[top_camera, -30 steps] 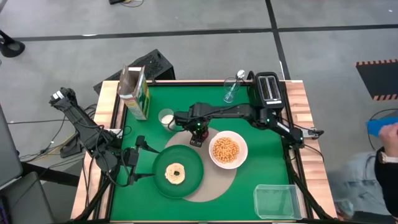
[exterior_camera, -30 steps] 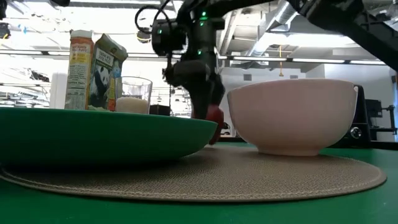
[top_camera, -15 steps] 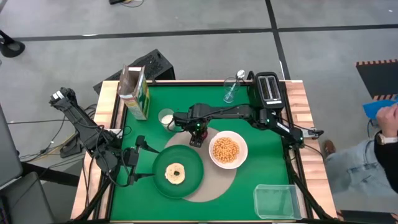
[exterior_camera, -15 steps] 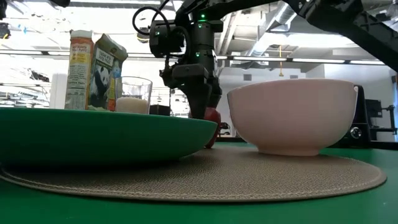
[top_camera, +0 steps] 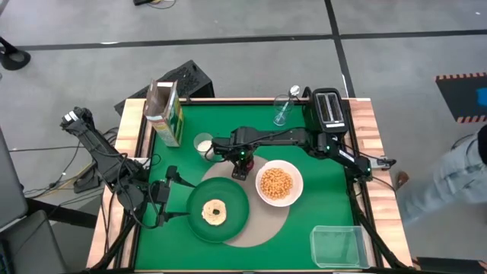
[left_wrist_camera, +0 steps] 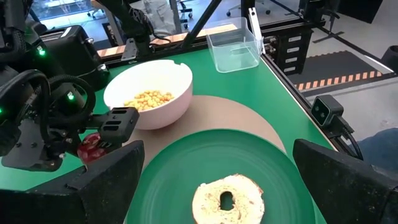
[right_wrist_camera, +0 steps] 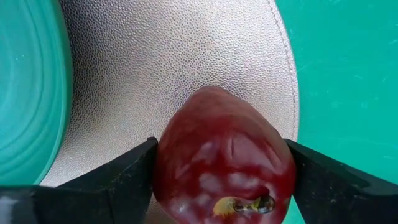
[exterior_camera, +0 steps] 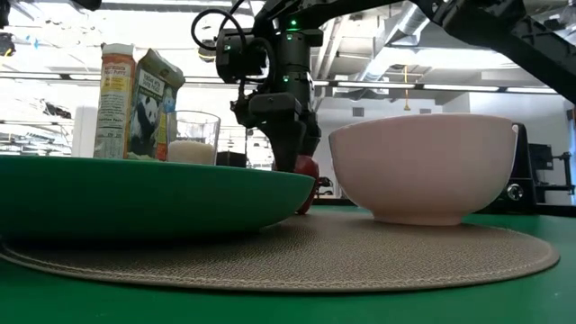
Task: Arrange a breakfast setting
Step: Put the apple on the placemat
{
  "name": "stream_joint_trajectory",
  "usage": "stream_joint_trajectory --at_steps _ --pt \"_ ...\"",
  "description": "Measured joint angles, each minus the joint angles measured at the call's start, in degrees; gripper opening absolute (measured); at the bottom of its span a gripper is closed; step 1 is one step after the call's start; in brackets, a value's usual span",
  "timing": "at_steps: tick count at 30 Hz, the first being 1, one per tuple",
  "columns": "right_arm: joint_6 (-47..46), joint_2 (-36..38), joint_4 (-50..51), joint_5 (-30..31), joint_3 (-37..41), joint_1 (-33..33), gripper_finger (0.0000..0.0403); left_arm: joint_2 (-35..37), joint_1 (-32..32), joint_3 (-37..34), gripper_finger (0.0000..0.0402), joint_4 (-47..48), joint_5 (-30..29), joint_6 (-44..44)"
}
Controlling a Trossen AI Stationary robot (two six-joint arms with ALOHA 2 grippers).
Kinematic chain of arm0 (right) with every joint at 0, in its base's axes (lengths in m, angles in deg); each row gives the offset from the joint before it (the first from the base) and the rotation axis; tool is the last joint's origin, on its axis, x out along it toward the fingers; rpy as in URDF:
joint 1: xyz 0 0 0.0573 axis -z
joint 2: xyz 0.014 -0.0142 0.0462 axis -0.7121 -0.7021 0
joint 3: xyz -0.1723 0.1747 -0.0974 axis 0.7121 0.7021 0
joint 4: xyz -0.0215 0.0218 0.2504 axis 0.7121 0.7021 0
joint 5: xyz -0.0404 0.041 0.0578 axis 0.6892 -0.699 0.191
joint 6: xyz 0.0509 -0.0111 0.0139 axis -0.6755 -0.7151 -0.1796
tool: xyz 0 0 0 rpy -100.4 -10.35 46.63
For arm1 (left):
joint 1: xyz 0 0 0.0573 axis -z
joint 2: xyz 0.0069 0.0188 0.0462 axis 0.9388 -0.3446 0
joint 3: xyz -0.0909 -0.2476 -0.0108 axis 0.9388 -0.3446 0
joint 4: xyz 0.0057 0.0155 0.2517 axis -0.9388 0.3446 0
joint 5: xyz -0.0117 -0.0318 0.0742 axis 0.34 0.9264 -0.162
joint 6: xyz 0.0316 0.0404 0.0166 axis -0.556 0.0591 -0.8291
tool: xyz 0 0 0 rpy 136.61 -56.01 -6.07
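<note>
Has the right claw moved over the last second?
Barely. In the low view the right claw has only opened slightly, uncovering more of the red apple.

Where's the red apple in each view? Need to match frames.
High view: hidden under the right gripper, at the round beige placemat's far edge.
Low view: red apple peeks out behind the dark green plate's rim, left of the white bowl.
Left wrist view: apple beside that gripper, left of the bowl.
Right wrist view: apple fills the centre, on the placemat.
Shared landmark: the white bowl, except in the right wrist view.
</note>
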Motion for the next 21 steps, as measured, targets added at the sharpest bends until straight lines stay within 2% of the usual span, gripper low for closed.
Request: stream_joint_trajectory --at_steps 11,21 --pt "-0.5 0.0 0.1 -0.3 0.0 0.0 0.038 0.0 0.0 0.0 0.0399 0.0 0.3 -0.2" --pt "-1.7 0.0 4.0 -0.4 0.0 0.0 0.0381 0.0 0.0 0.0 0.0399 0.0 0.3 -0.1"
